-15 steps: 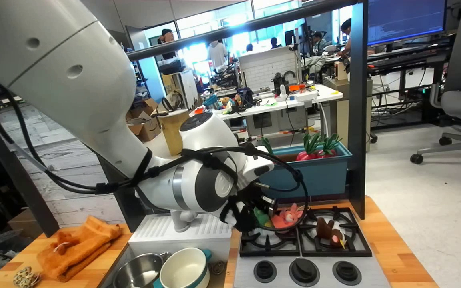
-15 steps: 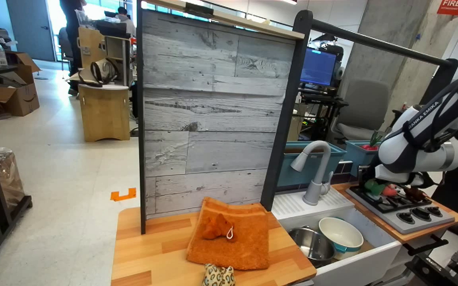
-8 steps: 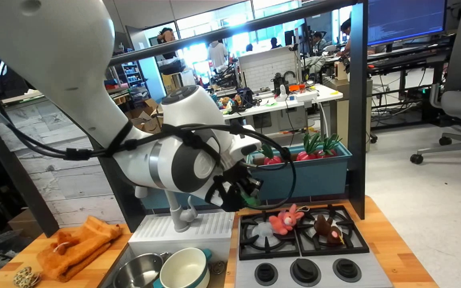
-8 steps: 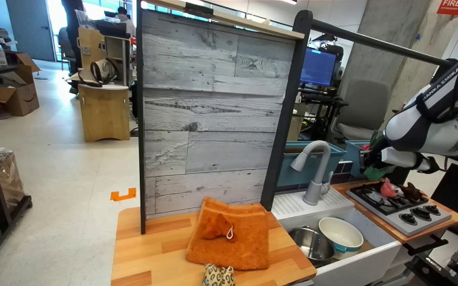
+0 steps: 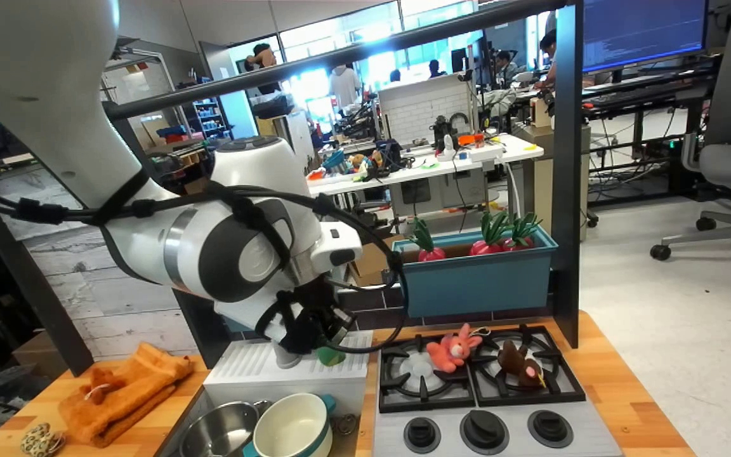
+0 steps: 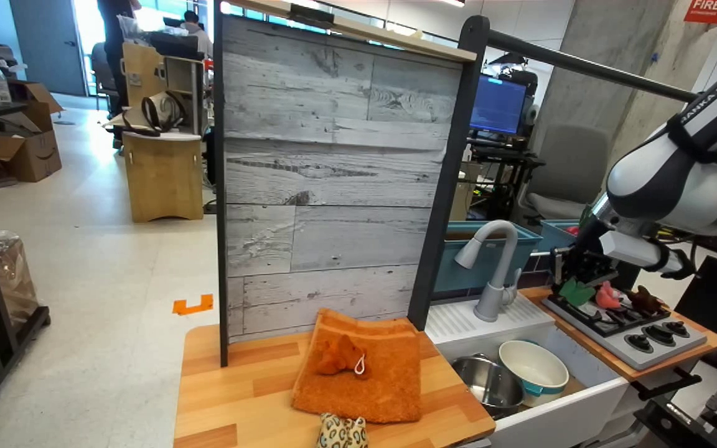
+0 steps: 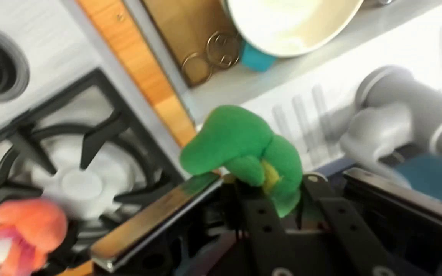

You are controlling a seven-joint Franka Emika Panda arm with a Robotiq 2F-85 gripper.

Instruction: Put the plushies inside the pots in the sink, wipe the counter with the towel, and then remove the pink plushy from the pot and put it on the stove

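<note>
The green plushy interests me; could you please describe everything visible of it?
The green plushy looks like soft, smooth fabric, bright green, with rounded, bulging parts and a small yellow patch between them; no face can be made out. The hand has it clamped between its black fingers, with its larger rounded part sticking out past their tips. It hangs in the air, and in the wrist view a wooden strip of counter shows behind it. Nothing but the hand appears to touch it.
</note>
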